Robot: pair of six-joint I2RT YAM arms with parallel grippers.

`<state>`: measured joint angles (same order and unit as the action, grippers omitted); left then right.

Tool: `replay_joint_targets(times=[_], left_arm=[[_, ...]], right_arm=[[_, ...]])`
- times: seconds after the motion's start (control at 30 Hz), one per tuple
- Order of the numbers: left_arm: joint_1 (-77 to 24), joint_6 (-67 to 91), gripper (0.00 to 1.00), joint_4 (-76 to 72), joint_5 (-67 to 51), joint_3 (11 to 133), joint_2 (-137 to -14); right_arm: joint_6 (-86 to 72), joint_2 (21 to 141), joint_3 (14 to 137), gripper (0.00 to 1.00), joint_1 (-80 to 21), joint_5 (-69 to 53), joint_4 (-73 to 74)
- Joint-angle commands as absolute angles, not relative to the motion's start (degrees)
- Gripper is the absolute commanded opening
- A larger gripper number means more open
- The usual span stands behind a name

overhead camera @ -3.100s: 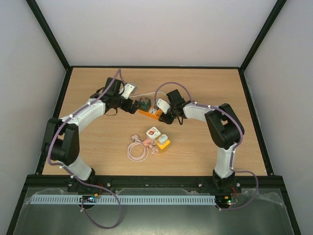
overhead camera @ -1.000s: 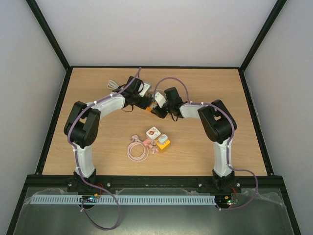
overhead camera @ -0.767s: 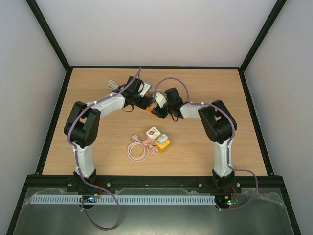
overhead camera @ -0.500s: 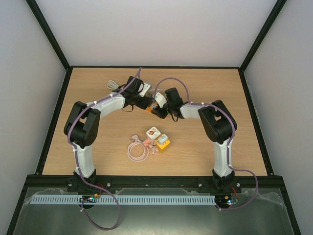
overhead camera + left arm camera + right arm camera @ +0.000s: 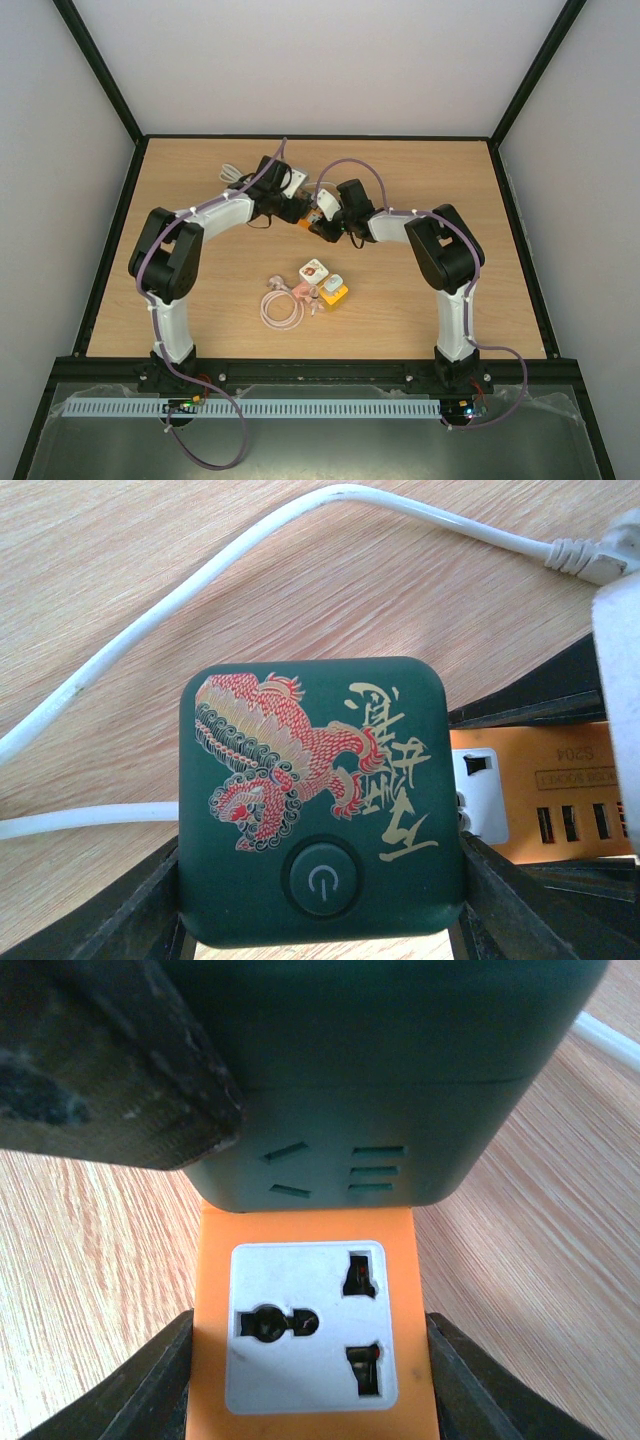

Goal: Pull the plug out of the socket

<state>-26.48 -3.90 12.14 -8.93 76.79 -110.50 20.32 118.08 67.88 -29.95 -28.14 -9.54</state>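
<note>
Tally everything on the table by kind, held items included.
Power cubes: 4 (green cube, orange socket block, white cube, yellow cube)
Cables: 2 (white cable, pink cable)
Total: 6

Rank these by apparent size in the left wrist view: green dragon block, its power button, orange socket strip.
1. green dragon block, fills much of the frame.
2. orange socket strip, only partly showing beside it, so its real size is unsure.
3. power button, smallest.
</note>
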Motion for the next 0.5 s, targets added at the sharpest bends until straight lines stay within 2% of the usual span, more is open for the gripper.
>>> replay_joint_targets(times=[0.0, 0.27, 0.47], left_arm=[[-28.17, -5.62, 0.43, 8.11, -9.66, 75.85, -104.75], [-28.71, -6.36, 0.41, 6.63, -7.28, 74.57, -103.89], [-25.76, -2.2, 0.4, 9.0, -14.77, 76.93, -105.48]], right_arm=[[19.34, 120.9, 66.81, 0.11, -29.53, -26.61, -7.03], [19.29, 121.11, 66.96, 0.1, -29.53, -26.65, -6.89], [19.41, 121.28, 67.06, 0.1, -29.53, -26.54, -6.68]])
